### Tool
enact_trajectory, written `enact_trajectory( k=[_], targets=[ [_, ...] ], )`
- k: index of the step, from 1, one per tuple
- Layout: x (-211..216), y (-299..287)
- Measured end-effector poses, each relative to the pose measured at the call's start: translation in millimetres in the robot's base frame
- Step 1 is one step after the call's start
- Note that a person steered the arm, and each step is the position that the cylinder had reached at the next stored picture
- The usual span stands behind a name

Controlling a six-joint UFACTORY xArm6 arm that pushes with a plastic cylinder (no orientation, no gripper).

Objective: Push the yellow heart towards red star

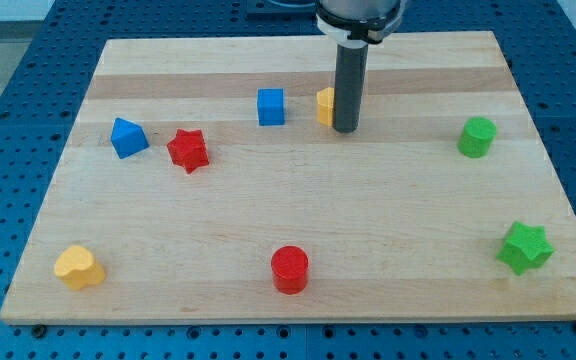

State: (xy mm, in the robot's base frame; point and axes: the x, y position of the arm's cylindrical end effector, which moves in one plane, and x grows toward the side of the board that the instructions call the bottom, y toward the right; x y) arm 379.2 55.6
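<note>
The yellow heart (78, 267) lies near the board's bottom left corner. The red star (188, 150) lies up and to the right of it, in the left half of the board. My tip (345, 128) is at the upper middle of the board, far from both, touching or almost touching the right side of a yellow block (324, 105) that the rod partly hides.
A blue block (127, 137) sits just left of the red star. A blue cube (271, 106) lies left of my tip. A red cylinder (290, 269) is at the bottom middle. A green cylinder (476, 137) and a green star (525, 247) are at the right.
</note>
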Motion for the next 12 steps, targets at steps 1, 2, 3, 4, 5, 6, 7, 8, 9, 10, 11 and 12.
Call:
enact_trajectory(
  k=[1,2,3,4,5,6,7,8,9,10,11,12],
  targets=[
    [17.4,2.0],
    [81.4,3.7],
    [81.4,3.7],
    [81.4,-33.9],
    [81.4,-84.6],
    [85.1,-133.9],
    [88.3,-176.9],
    [88.4,-190.3],
    [88.4,-203.4],
    [88.4,-213.3],
    [115.3,-248.9],
    [119.2,-277.9]
  ],
)
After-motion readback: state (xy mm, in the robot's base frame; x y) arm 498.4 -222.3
